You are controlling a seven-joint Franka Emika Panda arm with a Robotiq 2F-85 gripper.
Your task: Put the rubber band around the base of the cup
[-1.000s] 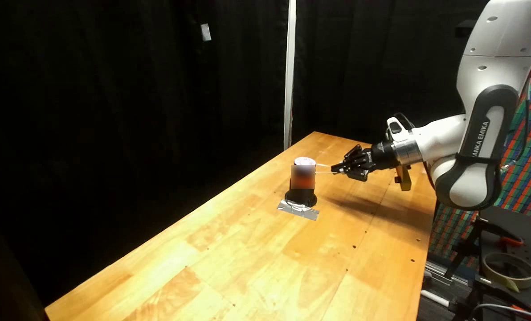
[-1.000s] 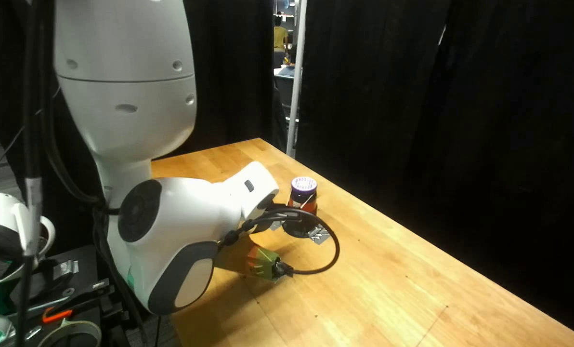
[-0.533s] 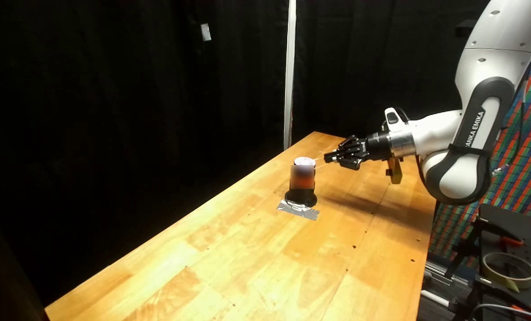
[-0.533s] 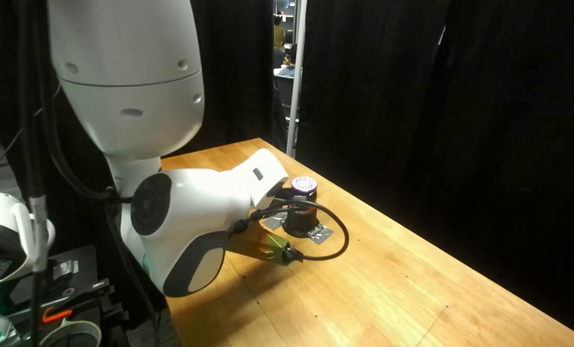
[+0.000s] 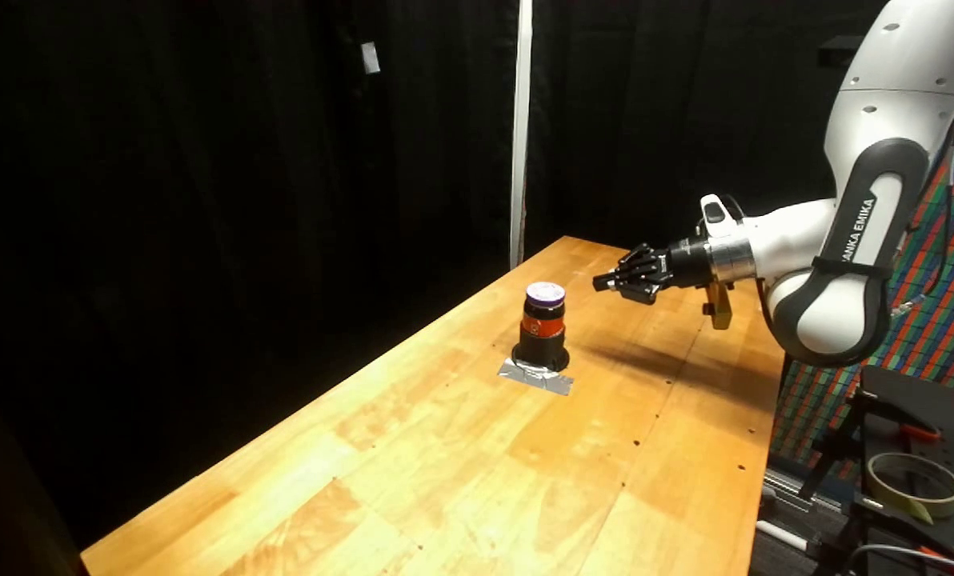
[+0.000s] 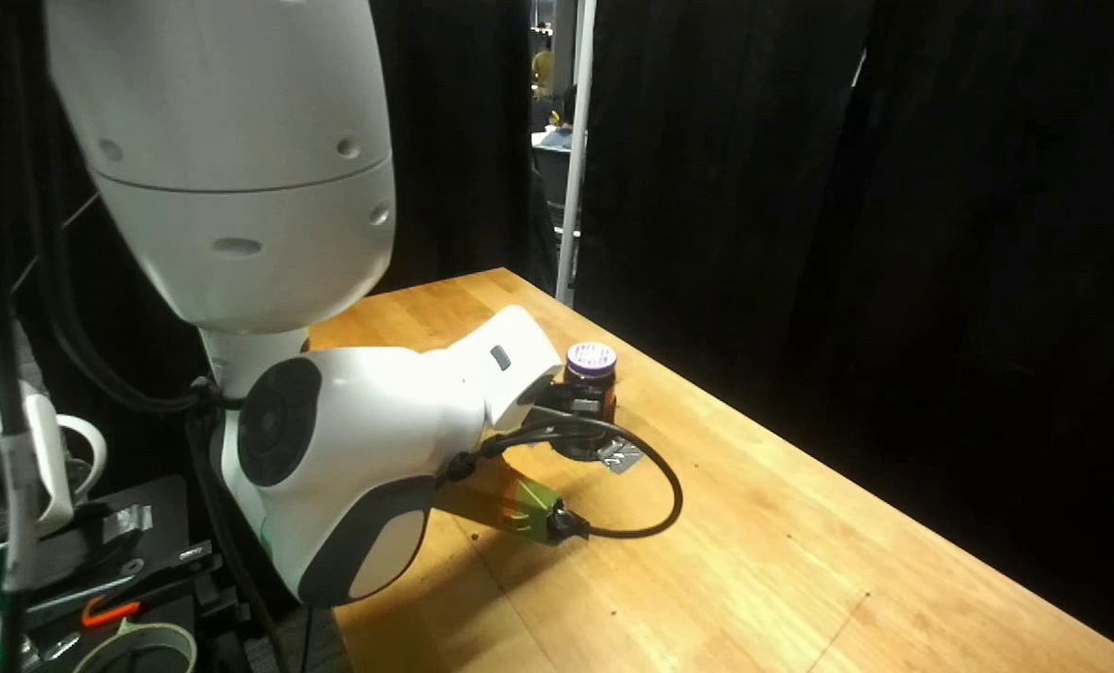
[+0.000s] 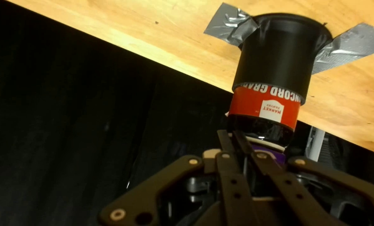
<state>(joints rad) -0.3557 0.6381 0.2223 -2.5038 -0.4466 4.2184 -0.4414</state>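
I'm holding the gripper (image 7: 230, 134) with a narrow gap between its jaws; just ahead of it the cup (image 7: 264, 108) is standing upright, the pale rubber band (image 7: 265, 142) crossing near its top.

place: robotics lab | signs: robot arm (image 6: 389, 397), black curtains (image 5: 245, 200), tape roll (image 5: 943, 505)

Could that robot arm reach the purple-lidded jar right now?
Probably yes, for the upper part of the jar: in an exterior view, nothing shows between it and the tool. A black holder surrounds its lower part, though.
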